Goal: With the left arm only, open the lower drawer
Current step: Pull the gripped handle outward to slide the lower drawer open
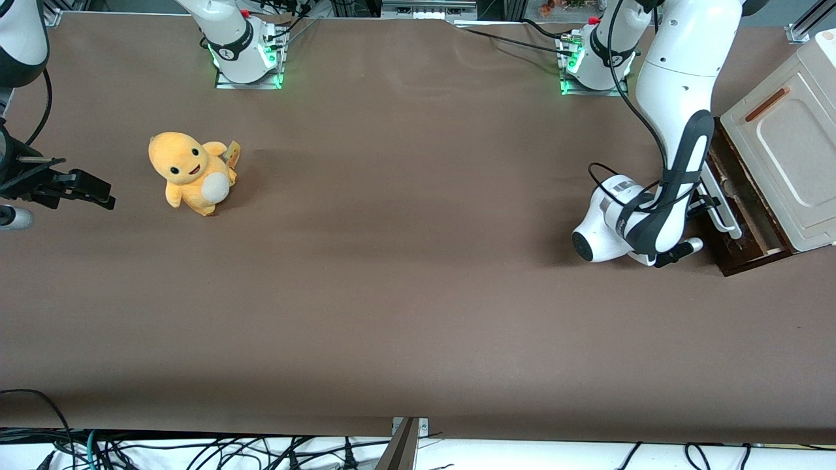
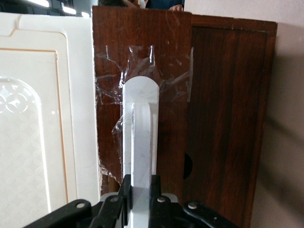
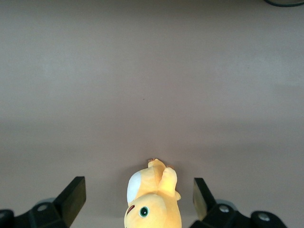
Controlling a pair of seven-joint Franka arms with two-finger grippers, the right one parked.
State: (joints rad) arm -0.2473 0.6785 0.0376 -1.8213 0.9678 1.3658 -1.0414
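Note:
The lower drawer [image 1: 751, 219] has a dark brown wood front [image 2: 223, 118] and stands at the working arm's end of the table, under the cream cabinet [image 1: 790, 143]. Its white loop handle [image 1: 730, 219] runs along the front, with clear tape around its end [image 2: 140, 123]. The left arm [image 1: 673, 85] reaches down in front of the drawer. My gripper [image 1: 708, 203] is at the handle. In the left wrist view the gripper [image 2: 140, 192] is shut on the white bar, one black finger [image 2: 124, 190] pressed against each side.
The cream cabinet panel [image 2: 38, 118] with a thin orange strip lies beside the wood front. A yellow plush toy [image 1: 189, 171] sits toward the parked arm's end of the brown table [image 1: 405, 294]; it also shows in the right wrist view [image 3: 152, 204].

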